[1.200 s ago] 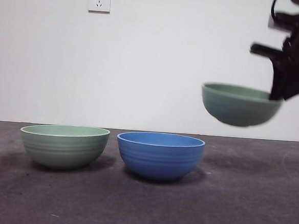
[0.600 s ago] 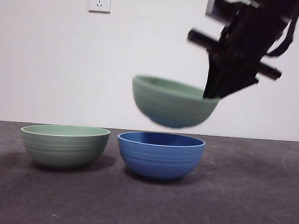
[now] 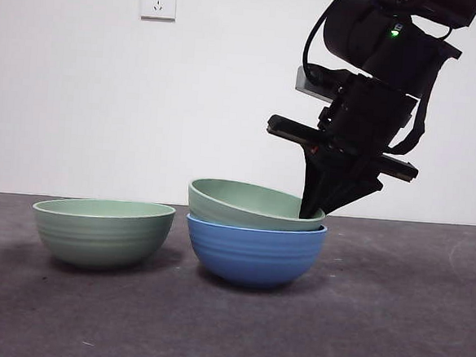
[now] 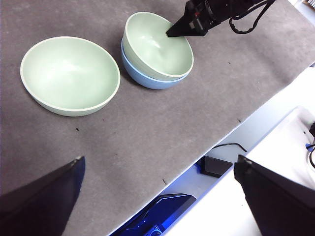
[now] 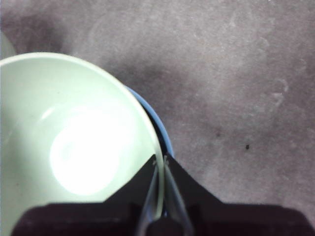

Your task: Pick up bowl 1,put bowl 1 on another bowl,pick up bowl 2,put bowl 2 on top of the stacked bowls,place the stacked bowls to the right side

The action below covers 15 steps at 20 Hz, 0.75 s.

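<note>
A pale green bowl (image 3: 248, 205) lies tilted inside the blue ridged bowl (image 3: 253, 253) at the table's middle; both also show in the left wrist view, green bowl (image 4: 155, 46) over blue bowl (image 4: 147, 81). My right gripper (image 3: 311, 212) is shut on the green bowl's right rim (image 5: 158, 164), with the blue bowl (image 5: 160, 130) peeking out beneath. A second pale green bowl (image 3: 102, 232) stands on the table to the left, also visible as the green bowl (image 4: 69, 73). My left gripper (image 4: 157, 216) hangs high above the table's near edge, open and empty.
The dark grey table (image 3: 391, 320) runs to a white wall with a socket (image 3: 158, 0). Below the table's near edge (image 4: 231, 128) lie cables and a blue device (image 4: 157, 216).
My right gripper has carried the green bowl leftward and down from mid-air on the right, and it now rests tilted in the blue bowl. The left green bowl stayed put.
</note>
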Each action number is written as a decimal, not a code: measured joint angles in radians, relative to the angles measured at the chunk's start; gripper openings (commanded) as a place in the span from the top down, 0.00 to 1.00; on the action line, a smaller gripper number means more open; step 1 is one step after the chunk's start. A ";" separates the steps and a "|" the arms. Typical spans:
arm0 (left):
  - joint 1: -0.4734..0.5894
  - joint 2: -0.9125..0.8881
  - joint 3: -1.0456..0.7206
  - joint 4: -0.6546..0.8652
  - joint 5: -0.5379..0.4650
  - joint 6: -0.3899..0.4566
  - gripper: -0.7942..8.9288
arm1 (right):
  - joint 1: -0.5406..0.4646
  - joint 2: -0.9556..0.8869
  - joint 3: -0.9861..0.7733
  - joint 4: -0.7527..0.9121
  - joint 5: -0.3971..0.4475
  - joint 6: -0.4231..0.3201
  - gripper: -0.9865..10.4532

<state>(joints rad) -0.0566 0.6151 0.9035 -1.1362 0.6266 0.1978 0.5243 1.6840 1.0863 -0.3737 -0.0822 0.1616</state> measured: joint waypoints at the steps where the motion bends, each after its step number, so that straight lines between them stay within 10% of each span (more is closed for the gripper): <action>1: 0.000 0.007 0.000 0.001 -0.005 -0.002 0.23 | 0.003 0.000 0.000 -0.003 0.000 0.000 0.77; 15: -0.016 0.259 0.000 0.206 -0.029 -0.036 0.23 | 0.025 -0.213 0.004 -0.086 -0.045 0.000 0.72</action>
<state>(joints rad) -0.0727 0.8745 0.9035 -0.9306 0.5972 0.1619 0.5495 1.4712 1.0901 -0.4595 -0.1272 0.1616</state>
